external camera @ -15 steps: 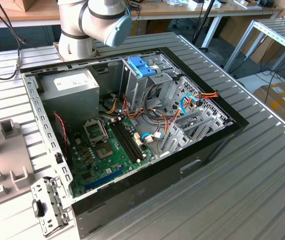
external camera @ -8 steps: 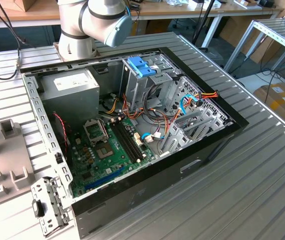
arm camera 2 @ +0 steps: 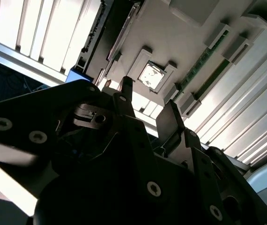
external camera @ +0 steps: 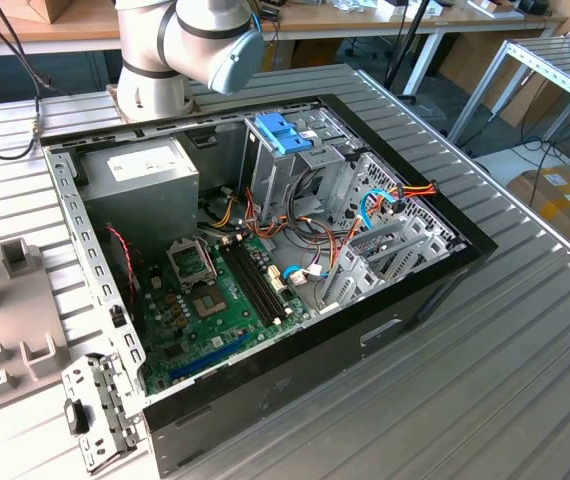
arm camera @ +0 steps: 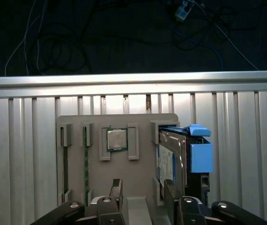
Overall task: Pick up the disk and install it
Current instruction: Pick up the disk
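Black two-fingered end effector [arm camera: 143, 191]: fingers apart, empty. Just ahead, offset past one fingertip: the disk [arm camera: 173, 150], a dark metal rectangular drive with blue plastic side rails. It stands on edge in a slot of the grey holder plate [arm camera: 144, 164], its long axis apparently running away from the end effector. Beneath and beyond: slatted aluminium surface [arm camera: 21, 154].

open computer case [external camera: 315, 350] on slatted table [external camera: 525, 380]; cpu chip [arm camera: 117, 139] in grey holder [arm camera: 124, 121].
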You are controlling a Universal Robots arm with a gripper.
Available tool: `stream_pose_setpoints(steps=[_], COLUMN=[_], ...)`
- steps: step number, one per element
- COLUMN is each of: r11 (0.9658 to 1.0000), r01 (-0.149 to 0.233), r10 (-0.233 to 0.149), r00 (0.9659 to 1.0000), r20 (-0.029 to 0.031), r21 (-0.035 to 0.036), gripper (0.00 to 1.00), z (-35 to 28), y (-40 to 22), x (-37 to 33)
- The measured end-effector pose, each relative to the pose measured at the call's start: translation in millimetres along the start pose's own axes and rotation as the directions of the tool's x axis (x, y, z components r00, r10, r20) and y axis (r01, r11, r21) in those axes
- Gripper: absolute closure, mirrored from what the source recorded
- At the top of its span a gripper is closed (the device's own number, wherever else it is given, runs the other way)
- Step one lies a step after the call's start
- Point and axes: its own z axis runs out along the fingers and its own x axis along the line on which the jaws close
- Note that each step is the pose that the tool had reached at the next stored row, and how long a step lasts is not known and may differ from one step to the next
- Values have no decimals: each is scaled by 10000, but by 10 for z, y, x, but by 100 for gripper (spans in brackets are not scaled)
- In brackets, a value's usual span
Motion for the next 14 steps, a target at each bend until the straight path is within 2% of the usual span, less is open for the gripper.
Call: stream_pose_setpoints(steps=[14], r11=[10000], r01=[0], r10=[0], r00=[10000], r20=[0], r21=[0], gripper=[52], z=[28], y=[3], x=[1])
